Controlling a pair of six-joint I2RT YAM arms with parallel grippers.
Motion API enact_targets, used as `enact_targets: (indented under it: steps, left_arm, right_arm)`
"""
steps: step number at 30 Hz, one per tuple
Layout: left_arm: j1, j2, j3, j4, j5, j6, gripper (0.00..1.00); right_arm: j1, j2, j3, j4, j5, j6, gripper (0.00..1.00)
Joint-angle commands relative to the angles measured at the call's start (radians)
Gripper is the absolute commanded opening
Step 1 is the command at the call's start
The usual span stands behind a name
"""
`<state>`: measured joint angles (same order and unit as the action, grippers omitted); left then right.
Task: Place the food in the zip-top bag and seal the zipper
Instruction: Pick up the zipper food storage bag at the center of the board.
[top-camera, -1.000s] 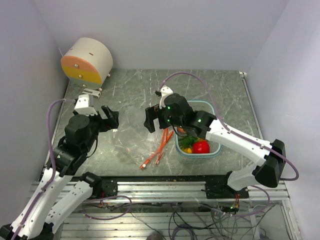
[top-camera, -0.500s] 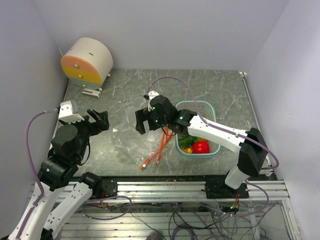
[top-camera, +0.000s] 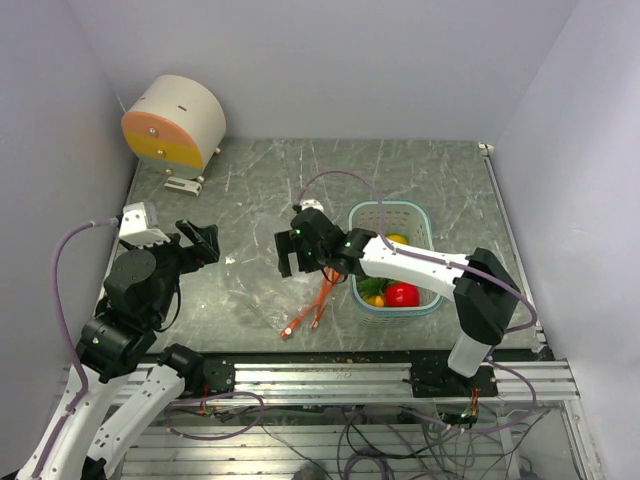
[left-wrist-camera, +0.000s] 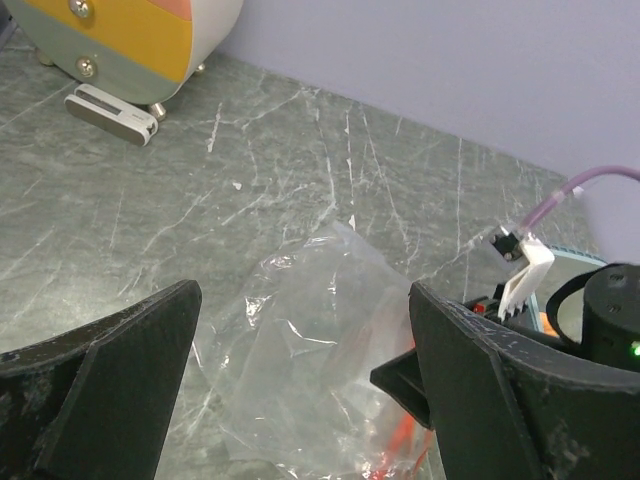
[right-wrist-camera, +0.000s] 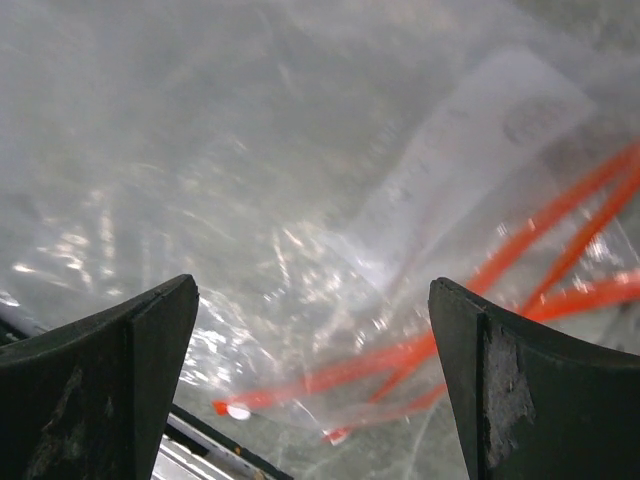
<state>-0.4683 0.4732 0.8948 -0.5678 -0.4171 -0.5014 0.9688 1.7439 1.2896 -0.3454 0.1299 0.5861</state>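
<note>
Right claw (right-wrist-camera: 312, 292) gaping over zip-top bag (right-wrist-camera: 200, 180); white label (right-wrist-camera: 470, 160) lying beneath, writing blurred. Left claw (left-wrist-camera: 305, 292) gaping, bag ahead.

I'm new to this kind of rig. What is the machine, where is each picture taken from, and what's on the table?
These are two robot arms bolted at the near table edge, each ending in a two-finger claw. The top view looks down from behind them and shows the left claw and the right claw. The other two pictures come from cameras on the wrists, so the dark wedges at their sides are each claw's own fingers. On the grey table lies a clear bag with an orange zipper, and the right claw hangs over it. Beside the bag stands a teal basket holding toy food. A white and orange drum sits at the far left. Both claws are open and hold nothing.
</note>
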Motion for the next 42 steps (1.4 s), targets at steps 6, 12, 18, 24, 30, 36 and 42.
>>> enact_targets:
  steps: [6, 12, 18, 24, 30, 36, 42]
  left_arm:
    - [0.008, 0.008, -0.001, 0.007, 0.041, 0.016, 0.96]
    - [0.008, 0.007, -0.004, 0.014, 0.045, 0.025, 0.96]
    - [0.008, 0.024, -0.001, 0.022, 0.058, 0.037, 0.96]
    - [0.008, 0.033, 0.006, 0.019, 0.065, 0.048, 0.96]
    - [0.008, 0.031, 0.008, 0.016, 0.057, 0.051, 0.96]
    - [0.008, 0.03, 0.009, 0.011, 0.05, 0.045, 0.96]
    - [0.008, 0.033, 0.011, 0.012, 0.064, 0.031, 0.96]
  right_arm:
    - [0.031, -0.045, -0.138, -0.124, 0.186, 0.222, 1.0]
    - [0.056, 0.028, -0.06, -0.231, 0.341, 0.253, 1.0]
    - [0.061, 0.114, -0.033, -0.243, 0.373, 0.28, 1.0]
    - [0.055, 0.16, -0.046, -0.178, 0.315, 0.278, 1.0]
    - [0.057, 0.133, -0.063, -0.093, 0.262, 0.236, 0.83]
    - [0.061, 0.085, -0.053, -0.113, 0.269, 0.217, 0.35]
    - [0.089, 0.009, -0.033, -0.154, 0.271, 0.187, 0.05]
